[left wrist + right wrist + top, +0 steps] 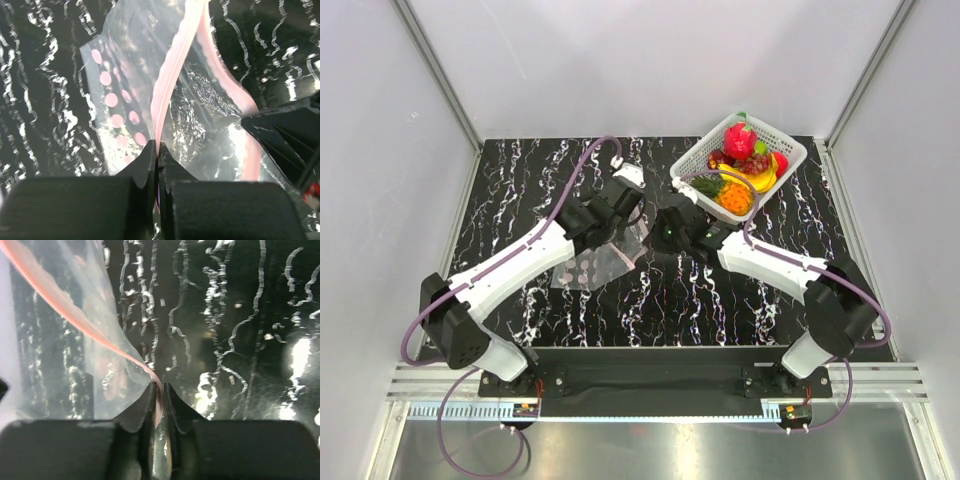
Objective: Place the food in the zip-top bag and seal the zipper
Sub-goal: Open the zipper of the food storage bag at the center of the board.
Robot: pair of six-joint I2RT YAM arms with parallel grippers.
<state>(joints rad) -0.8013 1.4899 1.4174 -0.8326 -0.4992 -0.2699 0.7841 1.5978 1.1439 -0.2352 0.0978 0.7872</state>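
The clear zip-top bag (592, 264) with pale pink spots lies on the black marbled table between my arms, its mouth lifted. My left gripper (628, 228) is shut on one lip of the pink zipper (172, 75). In the left wrist view the jaws (158, 150) pinch the strip, and the bag (120, 95) spreads beyond them. My right gripper (658, 236) is shut on the other zipper lip (85, 322); its jaws (160, 388) pinch the strip's end. The orange pineapple (735, 197) and the dark grapes (752, 163) lie in the basket. I see no food in the bag.
A white lattice basket (788, 150) stands at the back right, holding a yellow banana (762, 181) and a bright red fruit (738, 140) as well. A finger of my right gripper (285, 132) shows at the right of the left wrist view. Grey walls enclose the table.
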